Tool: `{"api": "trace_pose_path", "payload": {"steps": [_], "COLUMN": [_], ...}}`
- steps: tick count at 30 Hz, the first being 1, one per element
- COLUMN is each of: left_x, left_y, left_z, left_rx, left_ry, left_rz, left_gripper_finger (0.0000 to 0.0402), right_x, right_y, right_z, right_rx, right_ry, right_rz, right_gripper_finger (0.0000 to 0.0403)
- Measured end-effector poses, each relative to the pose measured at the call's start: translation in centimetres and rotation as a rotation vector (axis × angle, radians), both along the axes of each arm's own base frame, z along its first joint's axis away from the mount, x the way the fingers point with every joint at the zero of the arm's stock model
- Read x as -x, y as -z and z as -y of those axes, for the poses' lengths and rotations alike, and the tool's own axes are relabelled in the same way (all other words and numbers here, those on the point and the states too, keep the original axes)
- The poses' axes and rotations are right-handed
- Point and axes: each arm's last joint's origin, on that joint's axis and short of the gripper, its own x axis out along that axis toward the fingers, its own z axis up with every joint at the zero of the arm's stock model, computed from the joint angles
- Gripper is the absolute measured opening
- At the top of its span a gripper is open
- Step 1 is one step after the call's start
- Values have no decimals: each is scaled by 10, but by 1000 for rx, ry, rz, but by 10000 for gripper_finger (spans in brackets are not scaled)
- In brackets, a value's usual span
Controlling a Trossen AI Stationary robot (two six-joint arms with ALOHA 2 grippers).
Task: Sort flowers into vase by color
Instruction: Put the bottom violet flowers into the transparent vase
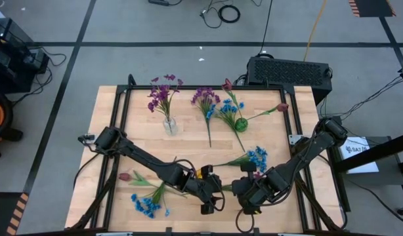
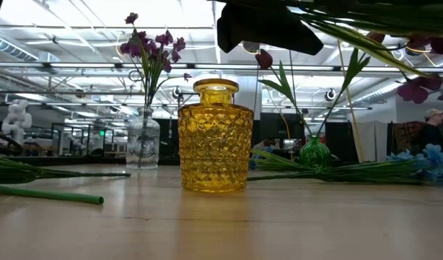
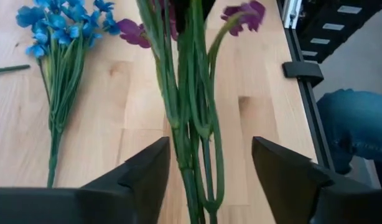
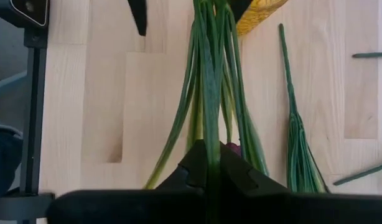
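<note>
Looking first at the purple sprig (image 3: 191, 124), we see its bundle of green stems running between the two dark fingers (image 3: 147, 174) of the left tool (image 3: 209, 180), which stand apart on either side of it without pressing it; purple blossoms show at the far end. The right tool (image 4: 209, 171) is clamped on the same bundle of stems and leaves, its jaws closed tight around them. In the high view both tools meet near the front edge of the table (image 1: 280, 98), the left tool (image 1: 210, 203) just beside the right tool (image 1: 249, 204), with the sprig stretched between them.

Next to them stands the yellow glass vase (image 2: 215, 137), upright on the table, with nothing in it that we can make out.

Farther back, a clear glass vase (image 1: 169, 124) holds purple flowers (image 1: 162, 92), and a small green vase (image 1: 241, 124) holds dark red tulip-like flowers (image 1: 227, 85). Another purple sprig (image 1: 206, 99) and a blue sprig (image 1: 226, 108) lie flat between those two vases. A second blue sprig (image 1: 256, 157) lies near the right arm. At the front left of the table a red tulip sprig (image 1: 126, 176) and a further blue bunch (image 1: 146, 205) lie flat, close together.

In the low view a person (image 2: 431, 130) shows in the room beyond the table.
</note>
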Motion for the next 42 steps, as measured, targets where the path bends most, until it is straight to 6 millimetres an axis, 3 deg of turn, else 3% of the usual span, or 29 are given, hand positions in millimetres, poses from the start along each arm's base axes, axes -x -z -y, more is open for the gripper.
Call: {"api": "trace_pose_path", "payload": {"steps": [15,26,35,42], "left_x": [2,6,32,60], "left_y": [-2,0,-19,-37], "left_z": [-4,-6,-14,8], "left_rx": [-7,-32,-78,-111], "left_ry": [59,56,11,75], "left_rz": [-29,-80,-214,-229], "left_gripper_finger": [93,18,4,5], "right_x": [-3,-5,-1,9], "right_y": [8,9,0,-32], "right_z": [-3,-1,0,-2], "right_rx": [18,89,85,181], "right_ry": [-12,8,112,148], "right_rz": [-24,23,32,213], "right_gripper_finger": [6,97,169,180]}}
